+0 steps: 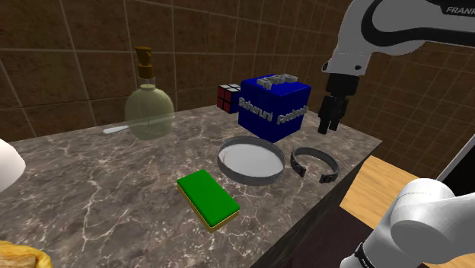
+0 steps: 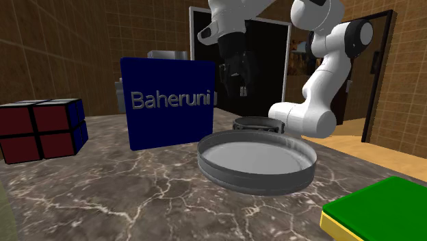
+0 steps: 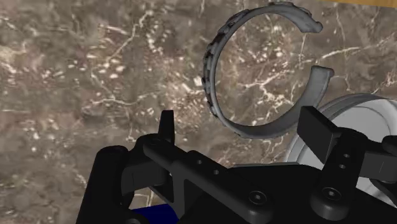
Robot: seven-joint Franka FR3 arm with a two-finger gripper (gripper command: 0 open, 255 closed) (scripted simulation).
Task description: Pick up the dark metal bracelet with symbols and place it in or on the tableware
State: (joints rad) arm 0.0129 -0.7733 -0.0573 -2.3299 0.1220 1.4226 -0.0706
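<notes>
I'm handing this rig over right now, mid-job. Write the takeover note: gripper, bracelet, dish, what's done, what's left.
Gripper: open, empty, hanging above the marble counter, close to the bracelet.
Bracelet: lying flat on the counter near its edge, beside the round grey dish but not touching it.
Done: nothing grasped yet; the dish holds nothing.
Left: lower over the bracelet, close on its band, lift, and set it in the dish.

Dim, even light is falling across the marble counter (image 1: 91,183), and the brown tiled wall (image 1: 61,61) behind is sinking into murk. The white arm (image 1: 352,46) is catching the most brightness, a faint sheen is showing on the soap bottle (image 1: 149,114), and the grey dish (image 1: 248,177) is glowing pale inside its darker rim
</notes>
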